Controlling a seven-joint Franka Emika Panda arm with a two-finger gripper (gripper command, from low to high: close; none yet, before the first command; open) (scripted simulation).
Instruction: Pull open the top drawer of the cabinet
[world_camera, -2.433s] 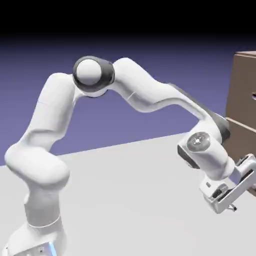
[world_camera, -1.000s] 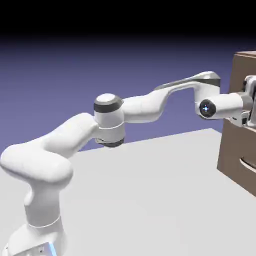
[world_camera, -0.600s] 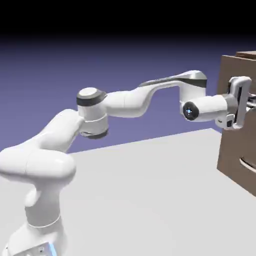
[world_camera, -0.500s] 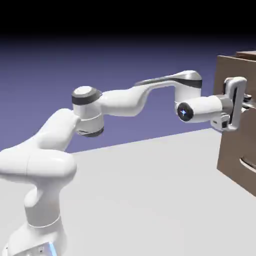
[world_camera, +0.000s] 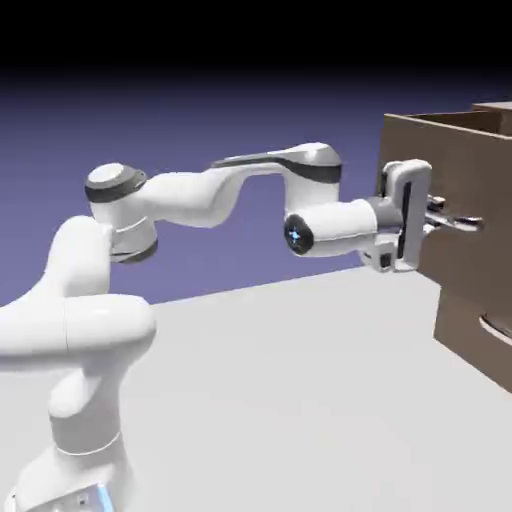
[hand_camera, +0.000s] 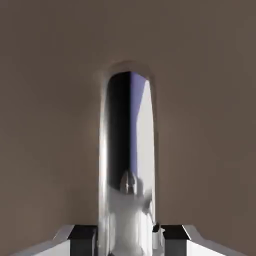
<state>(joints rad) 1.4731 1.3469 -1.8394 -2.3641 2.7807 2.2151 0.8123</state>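
At the exterior view's right, the top drawer (world_camera: 440, 160) is seen drawn further out of the cabinet (world_camera: 490, 330) than a second ago. Its shiny handle (hand_camera: 127, 160) is pinched by the gripper (world_camera: 452, 217). Bare table (world_camera: 300, 400) lies below.

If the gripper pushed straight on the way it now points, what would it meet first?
The gripper is shut on the handle; straight ahead, right behind it, is the top drawer front, so it would likely press into that.
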